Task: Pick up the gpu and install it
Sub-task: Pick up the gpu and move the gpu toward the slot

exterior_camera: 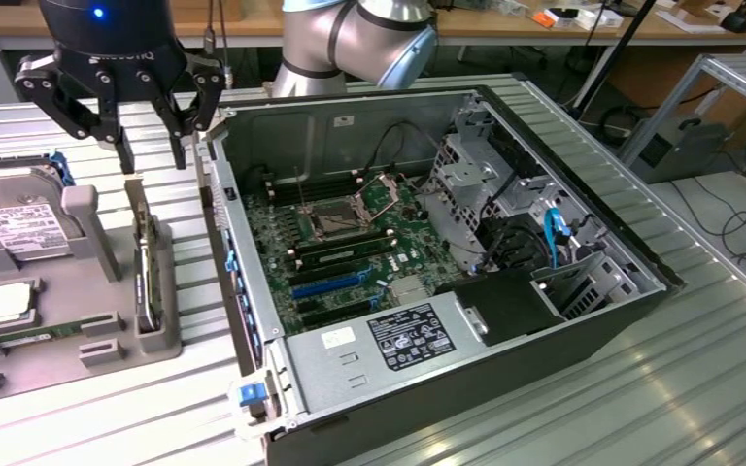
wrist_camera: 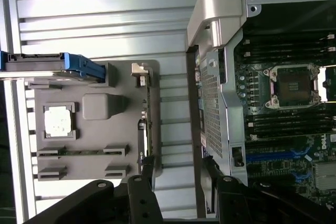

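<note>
Bench: ribbed metal table (exterior_camera: pixel 684 388) carried an open computer case (exterior_camera: pixel 581 330).
Gpu (exterior_camera: pixel 151 282): stood on edge in the grey holder (exterior_camera: pixel 108 325), on the exterior view's left of the case.
Gripper (exterior_camera: pixel 151 146): fingers apart, empty, above the gpu.
Care: likely needed centring over the thin edge and a straight descent.

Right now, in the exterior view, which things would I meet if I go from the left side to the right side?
hard drive → gpu, standing on edge in the gray holder → processor socket → metal drive cage → blue cable
</note>
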Motion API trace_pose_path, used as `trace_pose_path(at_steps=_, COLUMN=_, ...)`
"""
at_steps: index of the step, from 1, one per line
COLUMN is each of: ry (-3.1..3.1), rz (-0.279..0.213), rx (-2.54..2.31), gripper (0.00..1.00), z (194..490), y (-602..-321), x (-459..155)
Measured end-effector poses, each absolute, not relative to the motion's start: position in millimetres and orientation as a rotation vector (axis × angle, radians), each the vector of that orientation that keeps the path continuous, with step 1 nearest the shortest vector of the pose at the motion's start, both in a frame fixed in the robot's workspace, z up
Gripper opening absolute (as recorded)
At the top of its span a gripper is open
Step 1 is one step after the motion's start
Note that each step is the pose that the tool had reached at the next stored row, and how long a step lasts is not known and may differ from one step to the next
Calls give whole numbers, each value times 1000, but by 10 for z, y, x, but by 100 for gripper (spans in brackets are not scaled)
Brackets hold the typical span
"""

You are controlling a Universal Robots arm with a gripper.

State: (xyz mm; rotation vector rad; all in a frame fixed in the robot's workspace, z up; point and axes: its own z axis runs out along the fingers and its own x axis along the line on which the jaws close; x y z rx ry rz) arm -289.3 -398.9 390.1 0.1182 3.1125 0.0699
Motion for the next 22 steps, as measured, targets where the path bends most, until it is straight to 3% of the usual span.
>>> trace_pose_path(at_steps=22, ry=3113, rz=70, rx=118, gripper=48, z=3801, y=-3989, x=-3107)
